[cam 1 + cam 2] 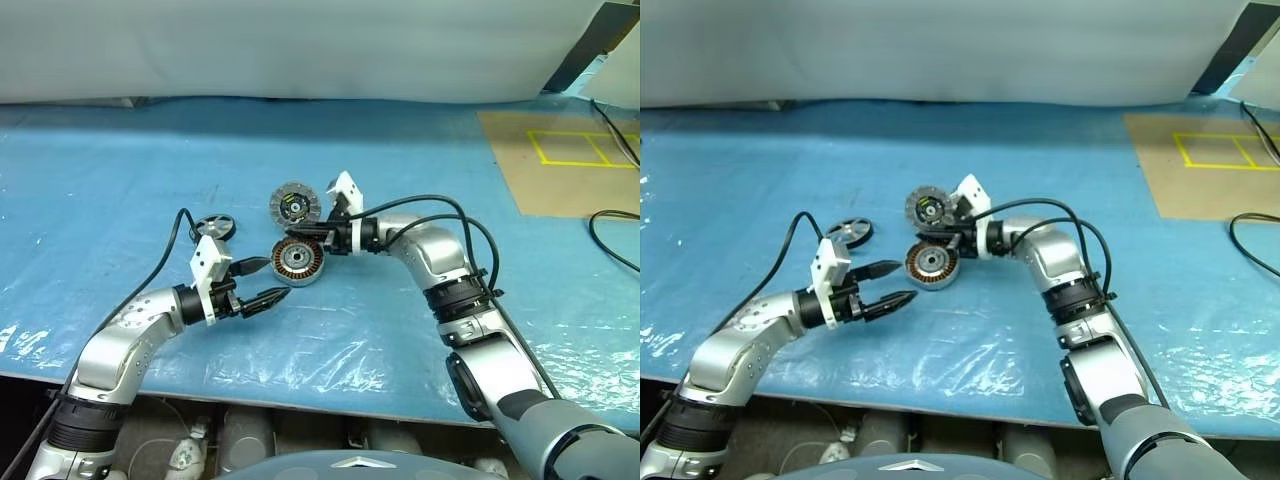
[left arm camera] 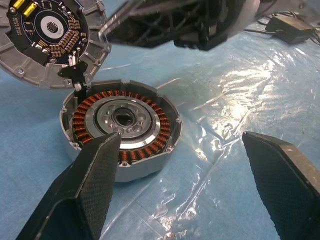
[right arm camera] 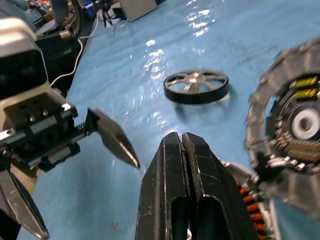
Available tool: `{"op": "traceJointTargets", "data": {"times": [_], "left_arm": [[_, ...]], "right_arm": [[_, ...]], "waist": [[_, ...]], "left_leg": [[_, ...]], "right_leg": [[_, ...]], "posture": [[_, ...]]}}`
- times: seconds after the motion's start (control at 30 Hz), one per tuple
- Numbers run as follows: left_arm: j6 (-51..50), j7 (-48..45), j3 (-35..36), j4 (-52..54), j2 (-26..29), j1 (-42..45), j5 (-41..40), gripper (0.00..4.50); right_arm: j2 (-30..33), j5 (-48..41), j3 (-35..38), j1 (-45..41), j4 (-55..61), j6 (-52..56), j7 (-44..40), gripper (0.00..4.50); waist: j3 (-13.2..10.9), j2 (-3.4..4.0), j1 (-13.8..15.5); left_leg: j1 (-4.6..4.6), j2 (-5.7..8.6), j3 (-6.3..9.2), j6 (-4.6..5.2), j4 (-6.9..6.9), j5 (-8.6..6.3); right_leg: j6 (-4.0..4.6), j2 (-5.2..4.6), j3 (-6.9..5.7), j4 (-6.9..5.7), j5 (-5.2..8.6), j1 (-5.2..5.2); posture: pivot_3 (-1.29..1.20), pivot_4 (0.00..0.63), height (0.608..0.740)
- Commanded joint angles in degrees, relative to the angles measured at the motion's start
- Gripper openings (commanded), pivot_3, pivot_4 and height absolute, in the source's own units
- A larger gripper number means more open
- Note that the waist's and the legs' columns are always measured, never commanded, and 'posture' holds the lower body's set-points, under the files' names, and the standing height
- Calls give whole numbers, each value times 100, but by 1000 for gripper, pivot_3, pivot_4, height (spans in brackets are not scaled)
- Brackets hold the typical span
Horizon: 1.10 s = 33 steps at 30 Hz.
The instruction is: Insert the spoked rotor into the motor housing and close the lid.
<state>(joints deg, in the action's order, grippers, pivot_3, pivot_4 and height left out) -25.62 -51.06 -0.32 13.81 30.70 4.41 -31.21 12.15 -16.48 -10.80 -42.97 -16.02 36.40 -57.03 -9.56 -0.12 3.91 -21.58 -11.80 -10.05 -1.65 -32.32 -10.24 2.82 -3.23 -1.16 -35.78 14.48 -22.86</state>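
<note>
Nearest the head camera, the left gripper (image 1: 262, 283) hovered with its two black fingers spread wide and nothing between them, tips aimed at the motor housing (image 1: 298, 261) just beyond. That housing was a short round silver can resting on the blue plastic sheet (image 1: 120, 180), open at the top: inside ran a ring of copper-orange windings around a grey centre with a dark bore. No rotor sat in it.

At twelve o'clock from the housing, touching or nearly touching its rim, the lid (image 1: 294, 206) stood tilted up on edge, its inner face showing. That face had a silver-white segmented rim and a black centre carrying small components, two of them yellow; no writing on it could be read.

At three o'clock from the housing, the right gripper (image 1: 322, 239) pointed in toward it, jaws pressed fully together and holding nothing, tips close over the housing's rim below the lid. Whether they touched either part could not be told.

At ten o'clock, well apart from the housing, the spoked rotor (image 1: 217, 226) lay flat on the sheet: a thin dark ring with pale metal spokes and a small hub.

The sheet was glossy and wrinkled, with bright glare patches. At two o'clock, far off, brown board (image 1: 560, 160) bore yellow taped rectangles.
</note>
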Motion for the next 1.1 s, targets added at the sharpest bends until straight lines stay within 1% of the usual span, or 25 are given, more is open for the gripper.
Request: {"op": "traceJointTargets", "data": {"times": [0.03,0.13,0.17,0.23,0.3,0.43,0.53,0.6,0.67,0.73,0.8,0.9,0.97,1.0,1.1], "left_arm": [[34,-54,27,59,-13,62,-38,4083],[30,-42,31,67,-16,58,-42,4083],[27,-37,31,75,-19,52,-44,4083],[22,-27,28,86,-23,36,-45,4083],[16,-24,21,101,-25,21,-45,4083],[23,-40,26,65,-16,15,-35,4083],[20,-53,17,57,-22,23,-43,4083],[20,-57,14,55,-27,30,-46,4083],[21,-61,9,59,-29,32,-49,4083],[20,-59,10,65,-33,31,-54,4083],[19,-60,11,72,-32,25,-57,4083],[12,-47,6,94,-35,10,-55,4083],[6,-35,3,115,-40,-5,-55,4083],[0,-32,2,125,-42,-11,-60,4083],[-9,-28,-7,145,-53,-29,-64,4083]], "right_arm": [[110,664,-586,105,-116,-565,229,38],[235,1343,-1165,248,-497,-1079,422,38],[251,1408,-1252,299,-548,-1137,395,38],[254,1527,-1324,311,-679,-1168,464,38],[206,1508,-1233,262,-767,-1084,537,38],[119,1092,-799,136,-567,-915,442,38],[-120,255,-143,36,-16,-447,292,38],[-184,-40,33,19,254,-212,205,38],[-161,53,-81,57,330,-252,198,38],[-122,342,-392,117,219,-328,251,38],[-38,946,-918,178,-197,-641,418,38],[60,1537,-1368,188,-724,-1090,618,38],[11,1685,-1364,113,-1101,-1147,835,38],[-26,1599,-1260,82,-1158,-1060,833,38],[-48,1161,-964,133,-741,-824,500,38]], "waist": [[0,0,-2],[0,0,-3],[0,3,-4],[2,1,-12],[2,2,-9],[2,2,-8],[1,3,-6],[0,3,-6],[1,2,-9],[1,2,-5],[1,2,-7],[1,5,-10],[3,3,-20],[3,4,-19],[2,4,-7]], "left_leg": [[-5,0,0,-1,2,0],[-11,1,0,-3,1,0],[-15,2,-1,-3,1,0],[-6,3,0,-3,0,-1],[12,3,0,-3,0,-1],[42,2,0,-2,-1,-2],[41,2,1,-1,-2,-1],[24,1,1,-1,-1,-1],[11,0,2,-1,-1,0],[6,1,1,-1,2,0],[-2,1,0,-2,6,-1],[-7,2,-1,-4,5,-1],[3,2,0,-4,4,-1],[14,2,0,-4,4,-1],[53,2,0,-2,4,-2]], "right_leg": [[0,0,0,0,0,-7],[0,-1,-4,1,0,-10],[-1,-1,-4,1,0,-11],[-1,-3,-2,1,0,-5],[0,-3,-1,1,1,13],[0,-4,5,2,2,41],[1,-4,6,1,2,38],[1,-2,8,0,1,21],[-1,0,7,0,0,6],[-2,0,3,1,-1,4],[-2,0,0,1,-1,-3],[-1,0,-4,2,0,-7],[-1,-3,0,1,0,1],[0,-3,0,1,1,12],[0,-5,5,6,3,48]], "posture": [[0,150,740],[0,150,740],[0,150,740],[0,150,740],[0,150,740],[0,150,740],[0,150,740],[0,150,740],[0,150,740],[0,150,740],[0,150,740],[0,150,740],[0,150,740],[0,150,740],[0,150,740]]}}
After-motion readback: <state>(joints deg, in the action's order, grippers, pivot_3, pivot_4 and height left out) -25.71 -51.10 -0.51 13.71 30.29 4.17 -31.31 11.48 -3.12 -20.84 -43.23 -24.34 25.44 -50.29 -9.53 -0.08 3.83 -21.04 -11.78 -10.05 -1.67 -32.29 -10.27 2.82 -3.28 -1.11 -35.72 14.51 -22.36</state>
